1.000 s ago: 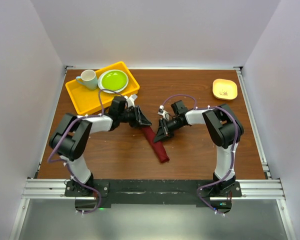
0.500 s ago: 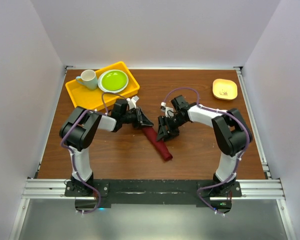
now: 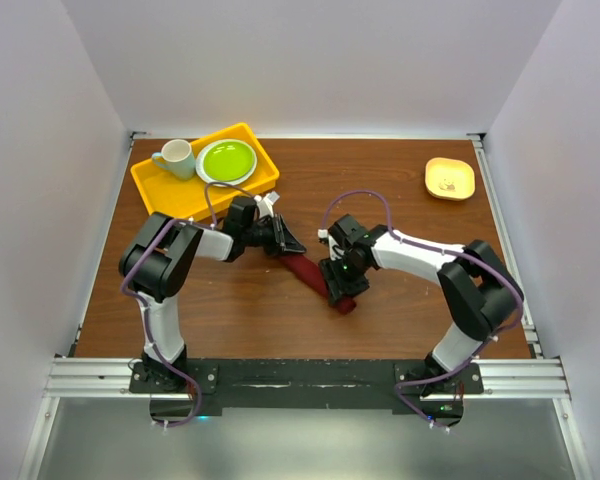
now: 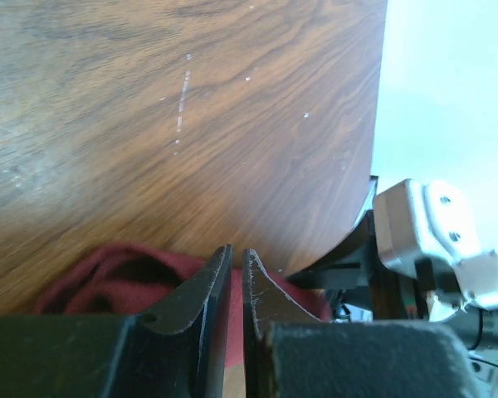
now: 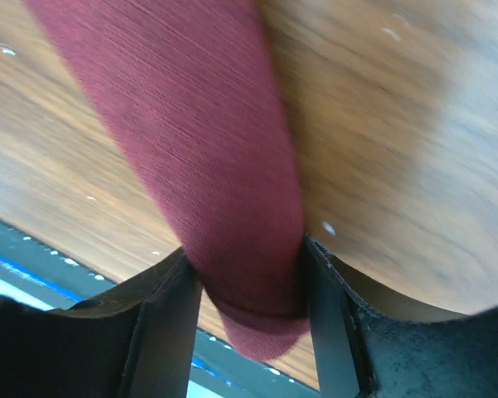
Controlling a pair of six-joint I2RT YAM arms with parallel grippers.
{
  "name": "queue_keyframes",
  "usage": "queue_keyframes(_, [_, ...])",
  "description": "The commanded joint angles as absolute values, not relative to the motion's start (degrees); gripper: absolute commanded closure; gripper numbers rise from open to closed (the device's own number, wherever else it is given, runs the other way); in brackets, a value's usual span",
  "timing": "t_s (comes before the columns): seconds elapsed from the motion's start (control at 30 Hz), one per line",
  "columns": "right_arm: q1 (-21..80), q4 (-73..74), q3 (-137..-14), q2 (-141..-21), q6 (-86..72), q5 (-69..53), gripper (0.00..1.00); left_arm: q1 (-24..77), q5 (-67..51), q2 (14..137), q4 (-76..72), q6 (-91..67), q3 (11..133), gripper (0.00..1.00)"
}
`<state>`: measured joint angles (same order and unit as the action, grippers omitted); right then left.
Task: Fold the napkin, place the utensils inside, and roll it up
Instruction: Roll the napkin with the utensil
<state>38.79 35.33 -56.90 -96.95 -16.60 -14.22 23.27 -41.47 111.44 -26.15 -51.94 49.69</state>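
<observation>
Starting from the arm bases and going out: the right gripper (image 3: pixel 342 292) is down at the near end of the napkin (image 3: pixel 310 275). In its wrist view the two fingers sit part open on either side of the maroon roll, so it's not clamped on the cloth. The napkin is a narrow bundle lying just about mid-table, running from 5 o'clock up toward 11 o'clock. At that far end is the left gripper (image 3: pixel 285 243), jaws almost together with a thin bit of red cloth pinched between them. My guess is that there's one arm at each end so the roll stays tight and straight instead of flopping open, which makes this look like the late rolling stage. I can't see the fork in any view, so I can't tell whether it's tucked inside. The table (image 3: pixel 380 190) is dark wood grain with a few light scuffs. Farther back at about 10 o'clock there's a yellow tray (image 3: pixel 165 202) holding a pale mug (image 3: pixel 177 158) and a green plate (image 3: pixel 227 160). A small yellow dish (image 3: pixel 449 178) sits out at 2 o'clock, well away from the action. Plain white walls (image 3: pixel 310 60) box in the table on three sides.
</observation>
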Motion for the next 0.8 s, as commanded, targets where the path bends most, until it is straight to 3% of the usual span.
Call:
queue_keyframes(0.0, [38.5, 36.3, -53.5, -93.3, -16.8, -8.6, 0.48, 22.6, -40.0, 112.8, -22.9, -48.0, 50.8, 0.85])
queue_keyframes(0.27, [38.9, 39.4, -60.5, -85.3, -21.2, -15.3, 0.31, 22.5, -40.4, 112.7, -21.2, -46.8, 52.0, 0.85])
queue_keyframes(0.4, [39.0, 36.4, -63.8, -87.0, -24.5, -21.2, 0.3, 22.5, -40.6, 112.2, -21.1, -46.7, 51.8, 0.85])
queue_keyframes(0.57, [38.6, 28.7, -62.6, -91.8, -26.7, -29.3, 0.44, 22.5, -40.4, 111.6, -21.0, -46.7, 51.3, 0.85])
queue_keyframes(0.6, [38.1, 25.5, -61.6, -92.3, -27.2, -30.3, 0.56, 22.5, -40.3, 111.4, -21.1, -46.7, 51.2, 0.85])
queue_keyframes(0.63, [37.3, 23.2, -58.9, -92.8, -27.7, -32.1, 0.62, 22.5, -40.2, 111.3, -21.4, -46.8, 50.9, 0.85])
queue_keyframes(0.77, [31.8, 14.3, -50.7, -94.3, -29.1, -38.5, 0.76, 22.5, -40.2, 110.5, -21.5, -46.8, 50.6, 0.85])
